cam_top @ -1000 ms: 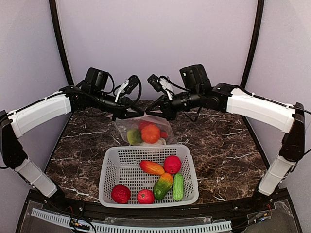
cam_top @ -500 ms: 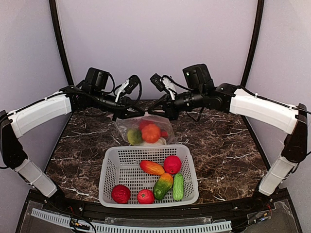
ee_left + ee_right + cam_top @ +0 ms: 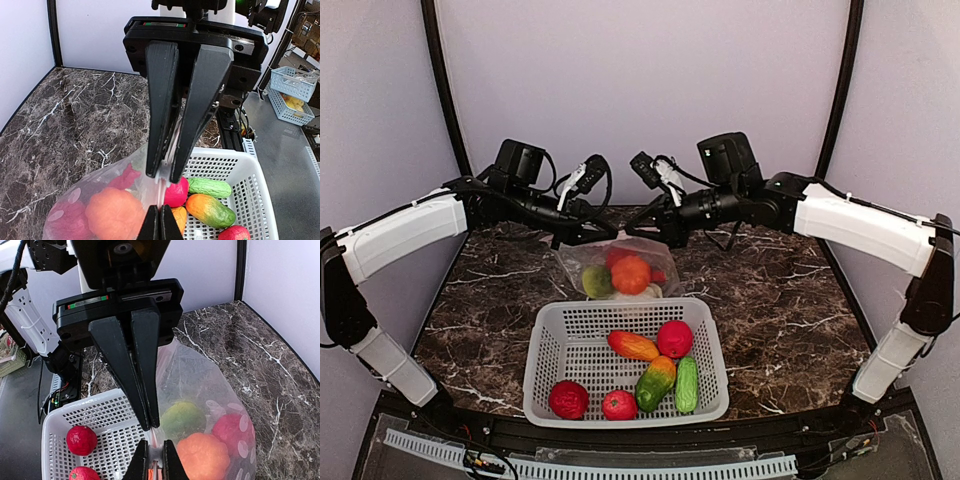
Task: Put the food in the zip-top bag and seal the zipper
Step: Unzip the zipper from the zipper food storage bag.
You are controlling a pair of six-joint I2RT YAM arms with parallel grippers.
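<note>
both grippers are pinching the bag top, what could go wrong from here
1. The left gripper and right gripper hold only the thin top edge of the zip-top bag; the orange fruit and other pieces inside could drag it out of the pinch.
2. Six food pieces lie in the basket; sealing now would leave them out.

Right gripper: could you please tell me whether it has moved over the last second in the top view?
Yes, slightly. The right gripper has drifted to the right in the image, still pinching the bag.
</note>
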